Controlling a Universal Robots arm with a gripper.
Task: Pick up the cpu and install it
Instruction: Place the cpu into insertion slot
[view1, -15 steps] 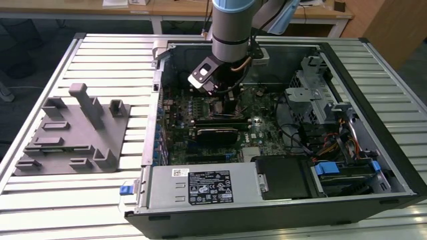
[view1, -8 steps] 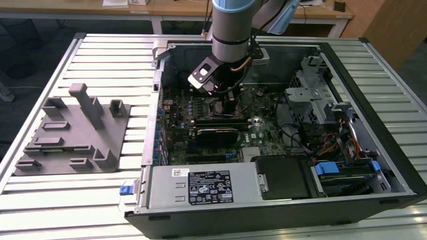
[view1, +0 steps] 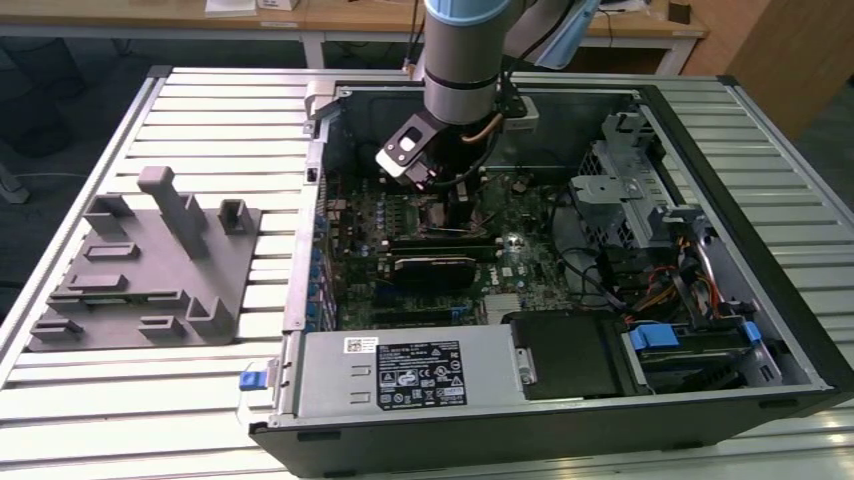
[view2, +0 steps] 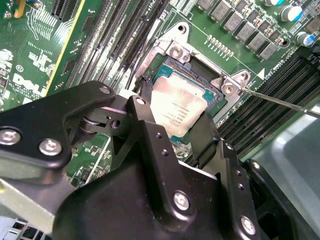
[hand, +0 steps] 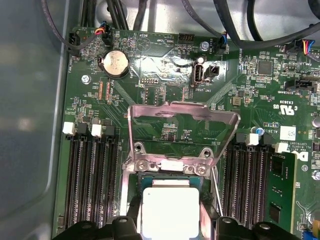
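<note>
Silver-white square metal cpu (view2: 178, 104) is being gripped by its edges between the black gripper's (view2: 172, 112) fingers (view2: 143, 119). It is hanging level over the open metal-framed socket (view2: 176, 50), seemingly so that it seats squarely.

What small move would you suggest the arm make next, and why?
Probably ease straight down a little: the hand seems to grip the cpu just above the open socket, and the retention frame stands lifted.

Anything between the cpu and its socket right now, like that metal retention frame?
Nothing visible. The metal retention frame is swung up clear of the socket, its lever wire lies off to one side, and the cpu sits at the socket opening beneath the gripper.
</note>
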